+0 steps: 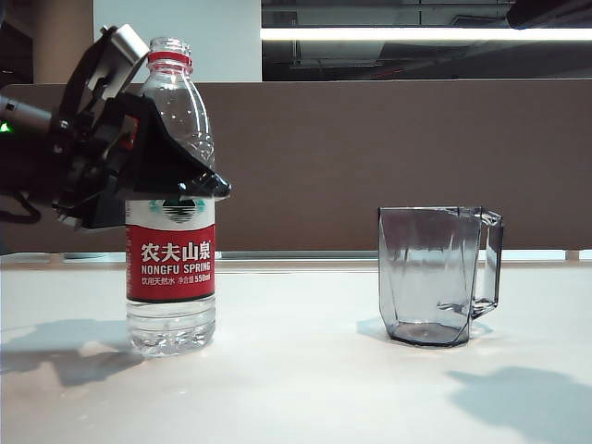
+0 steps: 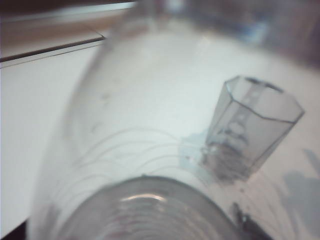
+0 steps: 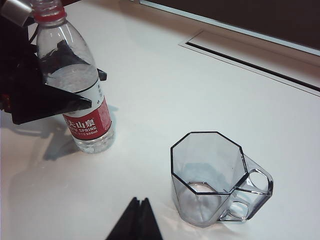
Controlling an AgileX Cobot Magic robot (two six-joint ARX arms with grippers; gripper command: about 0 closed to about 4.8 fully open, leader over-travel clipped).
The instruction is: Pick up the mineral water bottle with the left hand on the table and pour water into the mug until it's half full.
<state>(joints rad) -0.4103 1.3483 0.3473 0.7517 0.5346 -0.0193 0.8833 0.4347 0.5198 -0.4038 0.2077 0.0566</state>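
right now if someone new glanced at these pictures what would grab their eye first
The tall mineral water bottle on the left of the white table, its cap off, with the black left gripper open around its upper body. To its right the mug stands empty, apart from it. The right gripper hangs above the table, fingertips together.

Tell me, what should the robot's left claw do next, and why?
Probably close on the mineral water bottle. The left gripper sits open around its upper body, the bottle stands on the table, and the mug looks empty.
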